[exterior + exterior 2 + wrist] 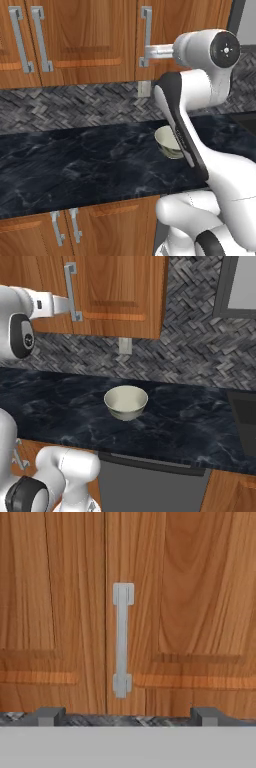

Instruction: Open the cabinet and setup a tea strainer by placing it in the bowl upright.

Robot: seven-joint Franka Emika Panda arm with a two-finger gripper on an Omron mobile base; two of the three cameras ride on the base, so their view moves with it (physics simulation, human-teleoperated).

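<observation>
Wood cabinet (190, 612) door shut, gripper (125, 716) spread wide facing its silver bar handle (122, 639); bowl (126, 402) on the counter (190, 426)

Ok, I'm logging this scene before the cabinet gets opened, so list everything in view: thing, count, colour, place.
cabinet: one, warm brown wood, on the wall above the counter, door closed, with one vertical silver bar handle.
neighbouring upper doors: two, brown wood, left of the cabinet, silver handles side by side.
bowl: one, cream-white with pale greenish inside, on the counter below the cabinet, nothing in it.
counter: one, black marble, under the upper doors.
backsplash: grey woven tile, behind the counter.
wall outlet: one, pale, on the backsplash.
lower doors: brown wood, under the counter.
gripper: open, facing the handle.
</observation>
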